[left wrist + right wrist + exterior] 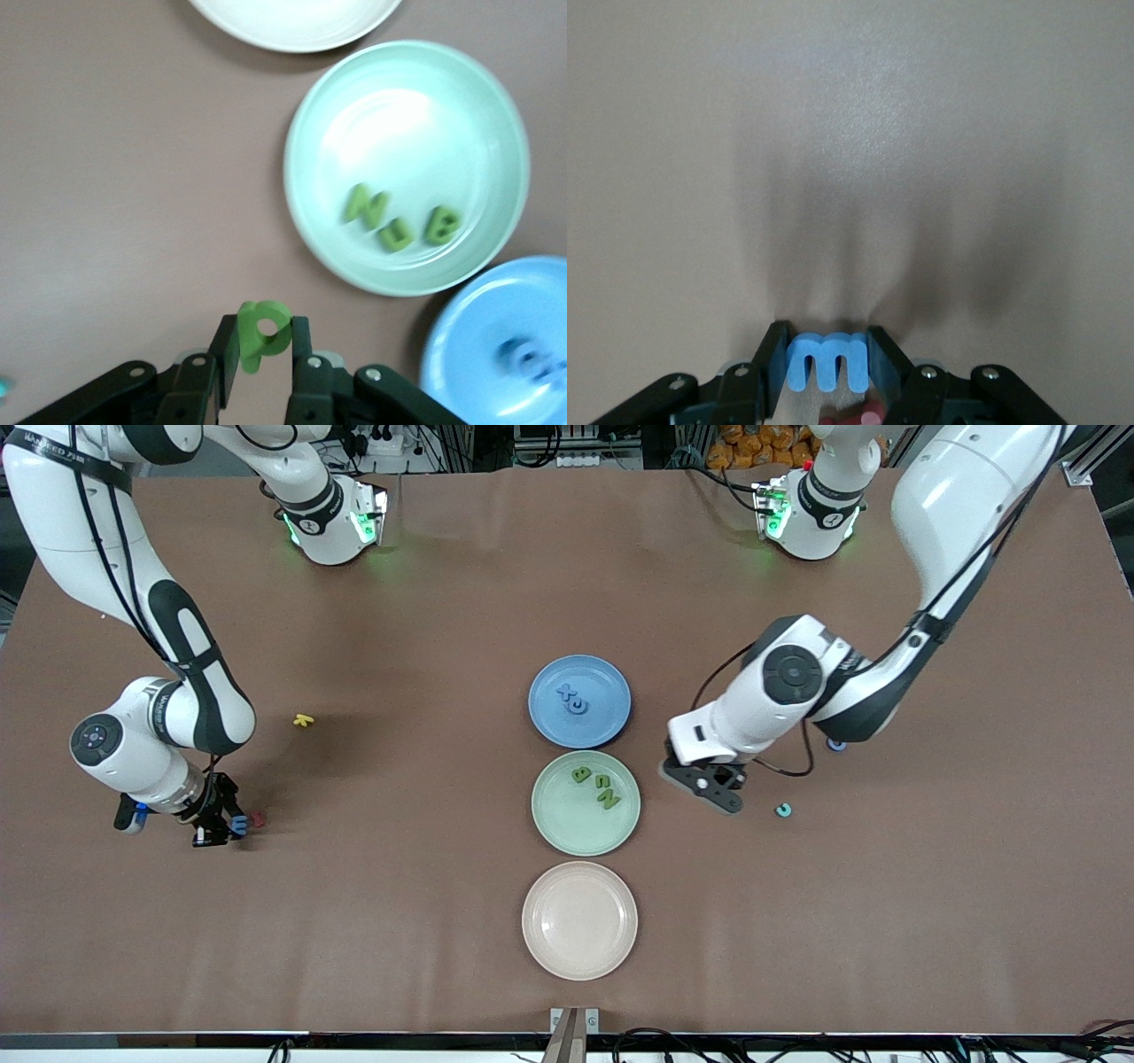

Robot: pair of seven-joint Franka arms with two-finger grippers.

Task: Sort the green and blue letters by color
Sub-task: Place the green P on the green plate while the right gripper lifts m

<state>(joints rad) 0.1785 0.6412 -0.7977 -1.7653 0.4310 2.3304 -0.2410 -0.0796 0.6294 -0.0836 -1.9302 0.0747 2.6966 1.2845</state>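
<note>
My right gripper (pixel 219 829) is low at the table near the right arm's end, closing on a blue letter (pixel 829 359) shaped like an m, pads at both its sides. My left gripper (pixel 726 797) hangs over the table beside the green plate (pixel 567 824), shut on a green letter (pixel 251 345) shaped like a P. Three green letters (pixel 602 784) lie in the green plate. Two blue letters (pixel 572 698) lie in the blue plate (pixel 602 682).
A cream plate (pixel 579 919) sits nearest the front camera, in line with the other two. A dark red piece (pixel 258 818) lies beside the right gripper, with a yellow letter (pixel 304 720) farther off. A teal letter (pixel 783 810) and a small blue piece (pixel 835 745) lie near the left arm.
</note>
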